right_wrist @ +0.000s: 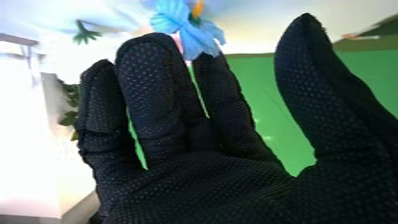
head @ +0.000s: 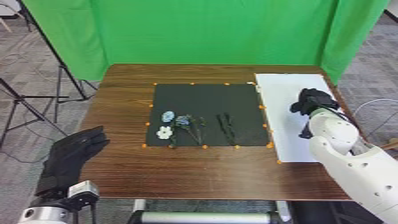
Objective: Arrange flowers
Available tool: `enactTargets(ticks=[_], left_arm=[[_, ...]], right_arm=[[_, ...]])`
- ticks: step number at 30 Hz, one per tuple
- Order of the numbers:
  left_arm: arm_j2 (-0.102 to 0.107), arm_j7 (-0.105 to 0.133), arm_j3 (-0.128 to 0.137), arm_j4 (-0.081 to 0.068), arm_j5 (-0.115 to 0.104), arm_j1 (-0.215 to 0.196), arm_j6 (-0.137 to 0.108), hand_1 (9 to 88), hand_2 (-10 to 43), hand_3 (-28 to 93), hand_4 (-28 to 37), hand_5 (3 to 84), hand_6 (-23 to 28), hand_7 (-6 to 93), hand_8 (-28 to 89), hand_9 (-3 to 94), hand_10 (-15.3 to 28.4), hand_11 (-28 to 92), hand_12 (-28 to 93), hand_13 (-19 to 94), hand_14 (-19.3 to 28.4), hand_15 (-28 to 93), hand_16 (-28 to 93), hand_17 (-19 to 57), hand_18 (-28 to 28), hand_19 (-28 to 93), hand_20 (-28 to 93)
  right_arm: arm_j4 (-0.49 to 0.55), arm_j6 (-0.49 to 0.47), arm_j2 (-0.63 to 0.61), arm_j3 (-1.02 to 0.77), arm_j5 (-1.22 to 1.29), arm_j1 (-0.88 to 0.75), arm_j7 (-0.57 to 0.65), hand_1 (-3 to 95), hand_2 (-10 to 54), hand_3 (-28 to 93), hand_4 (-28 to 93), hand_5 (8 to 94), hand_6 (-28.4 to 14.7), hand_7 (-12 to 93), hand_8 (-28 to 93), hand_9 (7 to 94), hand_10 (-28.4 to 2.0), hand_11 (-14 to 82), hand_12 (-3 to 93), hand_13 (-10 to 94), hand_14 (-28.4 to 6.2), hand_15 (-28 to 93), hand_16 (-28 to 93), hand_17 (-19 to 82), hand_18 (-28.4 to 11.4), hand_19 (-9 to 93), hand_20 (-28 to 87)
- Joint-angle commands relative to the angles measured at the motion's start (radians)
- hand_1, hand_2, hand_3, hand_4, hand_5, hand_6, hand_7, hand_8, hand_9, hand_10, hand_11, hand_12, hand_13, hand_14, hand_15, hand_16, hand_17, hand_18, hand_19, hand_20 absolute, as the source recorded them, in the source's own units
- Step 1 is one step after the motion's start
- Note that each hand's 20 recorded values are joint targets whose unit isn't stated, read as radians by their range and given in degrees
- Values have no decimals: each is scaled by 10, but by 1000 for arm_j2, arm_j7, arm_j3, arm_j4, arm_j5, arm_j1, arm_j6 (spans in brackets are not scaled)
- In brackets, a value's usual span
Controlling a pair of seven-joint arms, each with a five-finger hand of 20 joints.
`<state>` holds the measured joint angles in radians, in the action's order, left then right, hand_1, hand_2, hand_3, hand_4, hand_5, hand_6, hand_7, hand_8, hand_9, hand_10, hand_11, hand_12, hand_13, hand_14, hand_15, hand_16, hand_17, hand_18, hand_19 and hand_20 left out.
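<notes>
1. Roughly at nine o'clock from the centre of the black square mat (head: 209, 95), with twelve away from the robot, lies a pale blue flower head (head: 168, 116).
2. Just beside it is a darker blue flower (head: 183, 120) on a thin green stem; its long axis slants, head towards eleven, stem end towards five.
3. At eight o'clock sits a white flower with broad petals (head: 164, 133), its head towards twelve and its short visible stem running to about six.
4. Two dark green, narrow stems (head: 226, 127) lie side by side near five o'clock, their long axes close to the twelve-to-six line, tipped a little towards eleven and five.
5. The right hand (head: 313, 100) is over the long white panel (head: 286, 145), out towards three o'clock from the mat. In the right wrist view its fingers are extended, with the thumb well apart from them.
6. Beyond those fingertips, that view shows a light blue, thin-petalled bloom (right_wrist: 188, 27); whether it touches the glove I cannot tell. A small green sprig (right_wrist: 86, 34) and some green leaves (right_wrist: 68, 105) are farther off.
7. The left hand (head: 71, 152) is at eight o'clock from the mat, fingers loosely extended and close together, pointing towards one.
</notes>
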<state>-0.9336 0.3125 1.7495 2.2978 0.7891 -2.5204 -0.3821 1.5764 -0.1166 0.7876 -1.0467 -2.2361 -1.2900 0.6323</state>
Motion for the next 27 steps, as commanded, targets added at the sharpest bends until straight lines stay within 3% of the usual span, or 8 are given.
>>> enactTargets(ticks=[1, 7, 10, 13, 17, 27], left_arm=[[-7, -6, -4, -3, 1, -2, 10, 292, 61, 836, -98, 496, 151, 152, -89, 406, 220, 361, 96, 280, 280, 584, -116, -92, 214, 570, 144], [-3, -4, -4, -5, -1, -1, 12, 292, 60, 837, -98, 496, 151, 152, -90, 406, 220, 362, 97, 280, 281, 585, -116, -92, 214, 570, 144], [-2, -12, -5, -7, 1, 5, 14, 291, 60, 838, -97, 496, 151, 151, -90, 406, 220, 362, 96, 279, 281, 584, -116, -92, 214, 570, 144], [-2, -18, 0, -6, 7, 6, 23, 291, 59, 839, -98, 496, 151, 152, -89, 406, 220, 362, 96, 279, 281, 584, -116, -92, 214, 569, 144], [-6, -14, -2, -3, 3, 0, 15, 291, 60, 838, -99, 495, 151, 152, -89, 406, 220, 363, 96, 280, 280, 584, -116, -92, 214, 569, 144], [-12, -14, 12, 6, 5, -20, 11, 292, 60, 838, -99, 497, 151, 152, -90, 406, 220, 363, 96, 280, 281, 584, -116, -92, 214, 569, 144]], right_arm=[[-23, -17, 7, -8, -13, -2, 44, 265, -33, 847, -283, 489, -62, 192, -122, 502, -191, 242, 167, 572, -123, 773, 171, 317, -229, 932, 177], [-49, 34, 8, 18, -34, 3, 58, 332, -28, 839, -281, 547, -45, 214, -131, 578, -166, 258, 164, 605, -105, 759, 172, 340, -221, 932, 190], [-56, 79, 2, 37, -61, -4, 58, 412, -37, 796, -282, 627, -21, 255, -71, 689, -126, 276, 167, 654, -83, 728, 191, 368, -211, 932, 203], [-59, 133, -4, 60, -95, -9, 58, 487, -44, 729, -283, 708, -1, 284, -31, 788, -91, 221, 238, 698, -63, 698, 205, 394, -206, 932, 218], [-57, 140, -1, 76, -121, -1, 51, 518, -44, 716, -283, 761, 15, 263, -13, 845, -81, 204, 264, 733, -50, 681, 217, 415, -202, 932, 240], [-16, 209, -10, 112, -126, 39, 25, 538, -60, 718, -283, 799, 14, 235, 4, 884, -85, 222, 277, 762, -45, 675, 227, 446, -189, 932, 256]])
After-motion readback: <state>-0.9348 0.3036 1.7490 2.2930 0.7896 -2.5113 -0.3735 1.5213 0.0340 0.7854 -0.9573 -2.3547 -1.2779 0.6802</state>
